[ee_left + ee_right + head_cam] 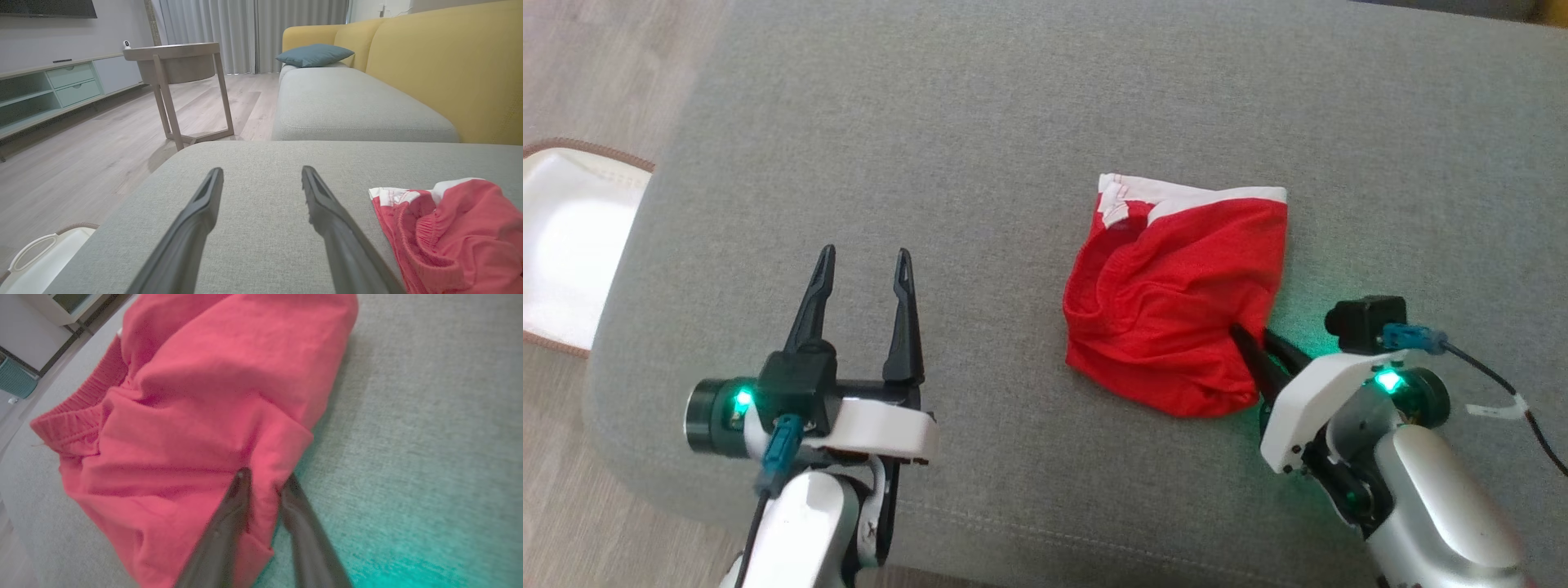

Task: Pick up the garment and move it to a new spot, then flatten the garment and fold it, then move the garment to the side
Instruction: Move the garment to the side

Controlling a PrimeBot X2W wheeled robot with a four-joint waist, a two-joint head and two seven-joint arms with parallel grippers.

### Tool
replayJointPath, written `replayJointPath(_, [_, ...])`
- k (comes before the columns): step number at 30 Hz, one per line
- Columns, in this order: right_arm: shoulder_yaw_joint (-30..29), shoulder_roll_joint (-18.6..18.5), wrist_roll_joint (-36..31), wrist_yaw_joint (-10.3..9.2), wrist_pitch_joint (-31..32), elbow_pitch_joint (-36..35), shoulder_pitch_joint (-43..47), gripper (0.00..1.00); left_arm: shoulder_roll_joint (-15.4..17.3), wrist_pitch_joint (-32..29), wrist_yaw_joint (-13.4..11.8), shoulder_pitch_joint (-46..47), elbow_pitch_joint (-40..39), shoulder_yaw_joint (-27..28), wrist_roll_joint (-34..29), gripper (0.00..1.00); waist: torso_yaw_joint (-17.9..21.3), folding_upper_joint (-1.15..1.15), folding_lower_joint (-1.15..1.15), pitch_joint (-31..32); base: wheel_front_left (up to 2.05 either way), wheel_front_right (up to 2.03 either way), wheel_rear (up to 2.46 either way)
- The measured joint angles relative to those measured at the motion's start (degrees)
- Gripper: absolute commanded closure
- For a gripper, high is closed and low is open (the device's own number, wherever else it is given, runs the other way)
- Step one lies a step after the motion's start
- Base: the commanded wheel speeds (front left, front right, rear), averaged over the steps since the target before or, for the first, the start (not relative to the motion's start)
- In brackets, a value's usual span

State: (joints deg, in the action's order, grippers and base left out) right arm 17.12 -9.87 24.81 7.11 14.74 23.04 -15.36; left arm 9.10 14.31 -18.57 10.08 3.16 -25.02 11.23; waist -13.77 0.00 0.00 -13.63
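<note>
A red garment (1176, 302) with a white band along its far edge lies bunched and folded over on the grey sofa cushion (980, 147). My right gripper (1252, 331) is at the garment's near right corner, closing on a fold of the red cloth. The right wrist view shows the garment (204, 396) between the two dark fingers of that gripper (267, 475). My left gripper (866, 257) stands open over bare cushion, well to the left of the garment. In the left wrist view the left gripper (261, 171) holds nothing, and the garment (449, 237) lies to its right.
A white basket (564, 245) sits on the wooden floor past the cushion's left edge, the same basket (36, 261) showing low in the left wrist view. Further off are a wooden side table (179, 65), a yellow backrest (449, 69) and a blue pillow (314, 55).
</note>
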Motion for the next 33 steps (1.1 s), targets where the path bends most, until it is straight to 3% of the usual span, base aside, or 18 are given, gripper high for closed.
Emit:
replayJointPath(11, [4.31,-2.91,-1.58,0.00,0.41,-2.86,-0.26,1.00,-0.32,0.16,1.46,-0.02,-0.14,1.63,-1.58,0.00,5.31,0.00,0.00,-0.09,0.00,0.00,0.00])
replayJointPath(22, [9.37,-10.29,-1.93,0.00,-0.15,-5.17,0.75,1.00,0.14,0.24,3.80,2.52,0.42,1.07,-3.12,0.00,19.57,0.00,0.00,-0.46,0.00,0.00,0.00])
replayJointPath(28, [10.63,-13.57,-0.48,0.00,-3.26,-1.55,-6.22,1.00,0.29,0.20,5.04,5.89,1.22,-0.56,-3.83,0.00,27.05,0.00,0.00,-2.14,0.00,0.00,0.00])
replayJointPath(33, [8.13,-16.61,0.54,0.00,-7.10,3.67,-13.50,1.00,0.33,-0.16,5.49,8.64,1.60,-1.19,-4.60,0.00,29.99,0.00,0.00,-5.41,0.00,0.00,0.00])
